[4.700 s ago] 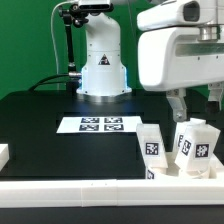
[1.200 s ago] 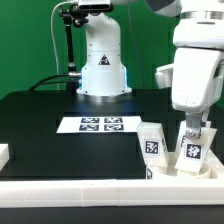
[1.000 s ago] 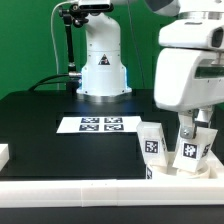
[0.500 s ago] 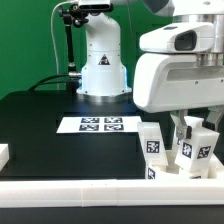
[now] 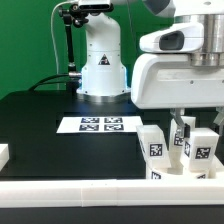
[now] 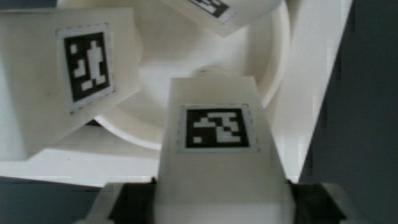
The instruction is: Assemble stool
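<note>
since the earlier frame, gripper (image 5: 187, 132) has lowered, fingers pinching a tagged leg (image 6: 217, 140) beside another leg (image 5: 153, 147).

— What does the arm look like?
— A glossy white moulded plastic robot arm (image 5: 185, 65), its blocky wrist housing just above the gripper, with a grey oval inset on its side.
— And behind it?
— A white conical base (image 5: 102, 62) bearing a dark emblem, beside a black cabled post (image 5: 69, 40).
</note>
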You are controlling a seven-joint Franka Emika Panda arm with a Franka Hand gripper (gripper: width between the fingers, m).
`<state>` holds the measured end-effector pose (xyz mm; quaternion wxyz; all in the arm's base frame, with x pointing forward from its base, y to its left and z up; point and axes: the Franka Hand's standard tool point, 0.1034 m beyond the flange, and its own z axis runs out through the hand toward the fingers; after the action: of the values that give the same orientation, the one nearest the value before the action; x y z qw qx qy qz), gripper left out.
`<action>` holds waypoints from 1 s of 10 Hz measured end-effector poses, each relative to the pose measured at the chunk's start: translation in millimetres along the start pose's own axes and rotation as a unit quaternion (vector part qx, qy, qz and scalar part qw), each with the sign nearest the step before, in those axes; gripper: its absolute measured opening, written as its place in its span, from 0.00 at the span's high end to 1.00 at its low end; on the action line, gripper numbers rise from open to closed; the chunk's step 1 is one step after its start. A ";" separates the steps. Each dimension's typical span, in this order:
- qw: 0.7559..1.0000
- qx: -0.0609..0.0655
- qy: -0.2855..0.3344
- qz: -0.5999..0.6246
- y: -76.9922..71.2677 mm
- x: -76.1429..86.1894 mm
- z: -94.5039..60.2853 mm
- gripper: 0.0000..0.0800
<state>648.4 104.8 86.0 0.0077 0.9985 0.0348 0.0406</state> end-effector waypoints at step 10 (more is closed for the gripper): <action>0.905 0.024 -0.003 0.424 -2.3 -3.7 3.2 0.57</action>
<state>644.9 106.8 82.5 -0.0337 0.9190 -0.3911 0.0360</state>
